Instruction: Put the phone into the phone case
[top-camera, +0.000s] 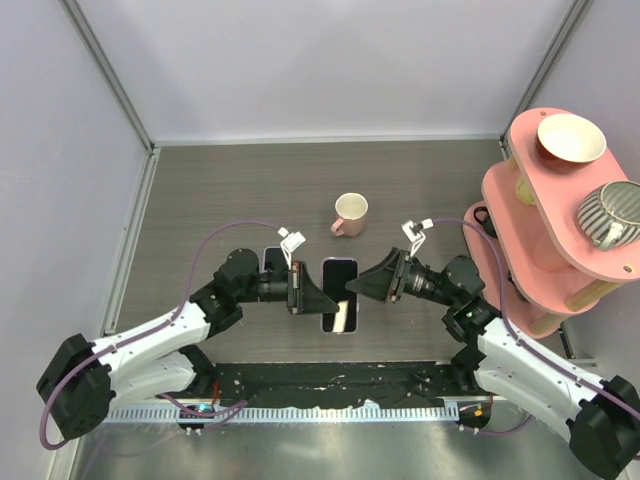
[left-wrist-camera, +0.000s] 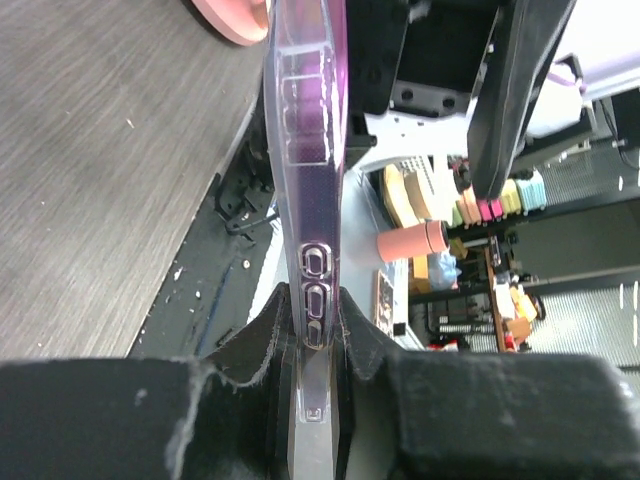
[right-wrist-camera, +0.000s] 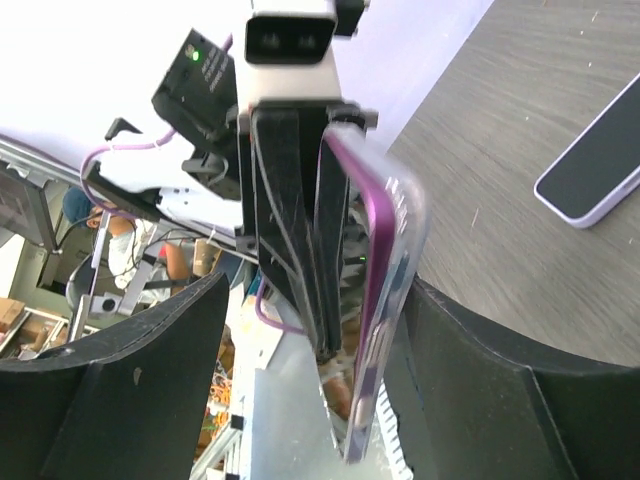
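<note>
A clear phone case (top-camera: 340, 290) with a purple rim and a dark face is held above the table's middle. My left gripper (top-camera: 318, 298) is shut on its left edge. The left wrist view shows the case (left-wrist-camera: 308, 150) edge-on, pinched between the gripper's (left-wrist-camera: 318, 330) pads. My right gripper (top-camera: 364, 287) is open at the case's right edge. In the right wrist view the case (right-wrist-camera: 385, 290) hangs between that gripper's (right-wrist-camera: 310, 400) spread fingers, close to the right finger (right-wrist-camera: 500, 390). A dark-screened phone (top-camera: 274, 260) with a pale rim lies flat on the table; it also shows in the right wrist view (right-wrist-camera: 592, 168).
A pink mug (top-camera: 350, 214) stands behind the case. A pink tiered rack (top-camera: 555, 215) at the right holds a bowl (top-camera: 571, 138) and a striped cup (top-camera: 612, 212). A black mat (top-camera: 330, 385) runs along the near edge.
</note>
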